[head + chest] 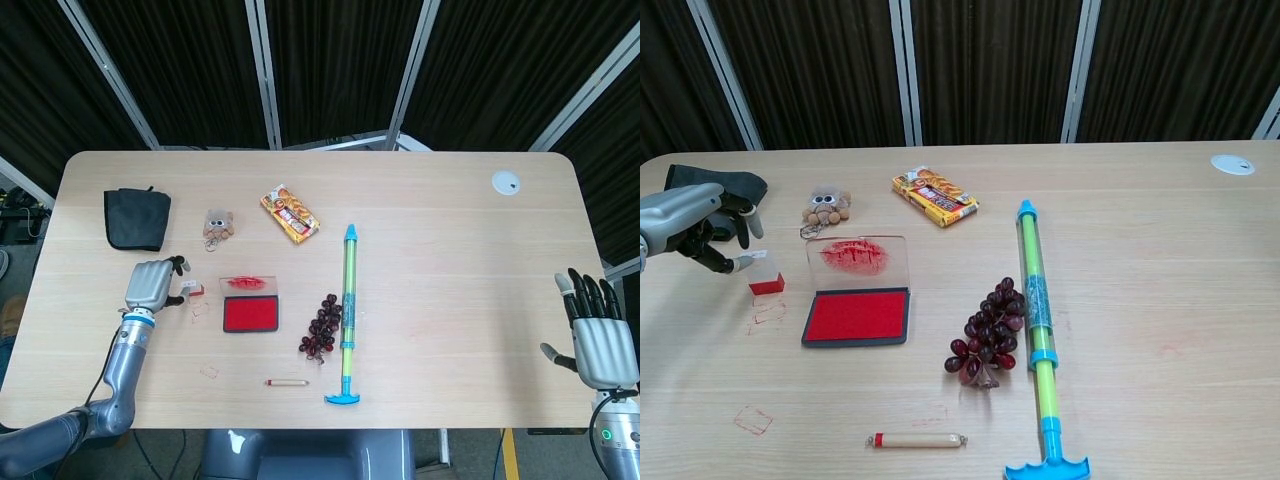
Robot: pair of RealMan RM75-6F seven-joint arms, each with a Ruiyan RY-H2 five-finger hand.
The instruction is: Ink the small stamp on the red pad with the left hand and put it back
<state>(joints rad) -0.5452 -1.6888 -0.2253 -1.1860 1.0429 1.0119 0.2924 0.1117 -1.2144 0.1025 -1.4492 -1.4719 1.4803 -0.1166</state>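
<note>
The small stamp (190,290) (765,272), clear-topped with a red base, stands upright on the table just left of the red ink pad (250,315) (857,316). The pad's clear lid (858,258) lies folded back, smeared red. My left hand (150,283) (695,230) sits right beside the stamp on its left. Its thumb tip reaches the stamp's left side and its fingers arch above it, without closing on it. My right hand (598,340) hovers off the table's right edge with fingers spread and nothing in it; the chest view does not show it.
A black cloth (137,217) lies behind my left hand. A plush toy (217,226), a snack pack (290,214), grapes (322,327), a long water-gun toy (347,310) and a wrapped sausage (287,382) lie around the pad. Red stamp prints (767,313) mark the table.
</note>
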